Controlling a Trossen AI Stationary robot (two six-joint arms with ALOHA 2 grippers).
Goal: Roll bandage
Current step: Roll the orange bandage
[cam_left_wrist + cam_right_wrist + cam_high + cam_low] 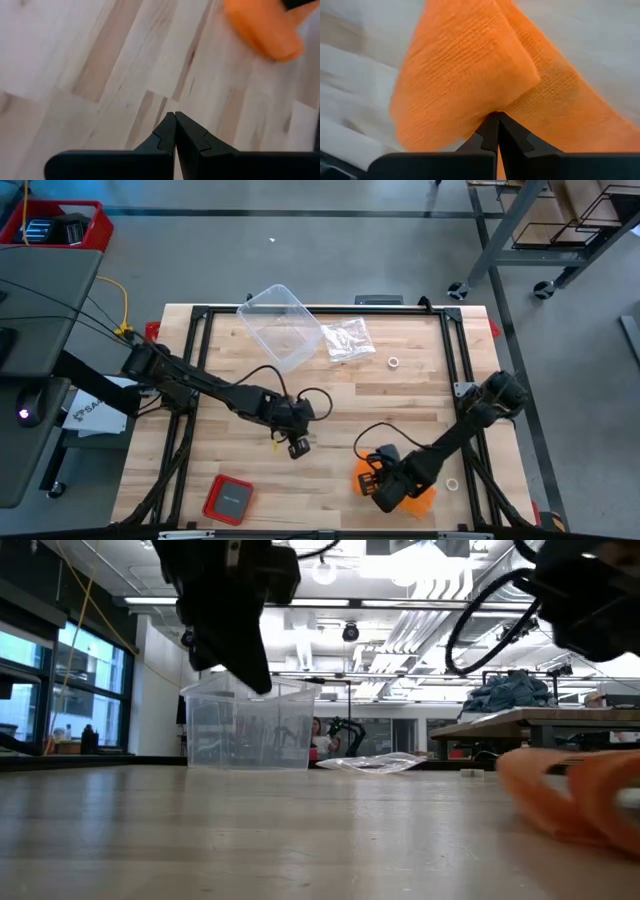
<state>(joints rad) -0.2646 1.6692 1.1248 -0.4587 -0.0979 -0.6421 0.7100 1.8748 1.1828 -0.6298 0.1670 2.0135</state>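
The bandage (420,498) lies on the wooden desk (420,395) near its front edge, well away from the clear plastic bin (283,327) that stands at the far side. It is a loosely bunched length of bright orange fabric rather than a tight roll; in the right wrist view its woven folds (485,70) fill most of the frame.

The right end effector (384,488) sits directly on the bandage, on the side of it facing the desk's middle. Its two fingers are pressed together, tips (496,120) touching the orange cloth where two folds meet. Whether any fabric is pinched between them cannot be told; the tips seem to meet right at the surface of the cloth.

The left end effector (297,446) hangs above bare desk, between the bin and the bandage and apart from both. Its fingers (175,131) are closed on nothing, and the bandage (265,27) shows ahead of them, well clear of the tips.

From desk level the bandage (575,795) appears as a low orange heap beneath the right arm, with the bin (245,730) farther back.

A crinkled clear plastic bag (348,340) lies just beside the bin. A small red square case (227,499) rests near the front edge, far from the bin.
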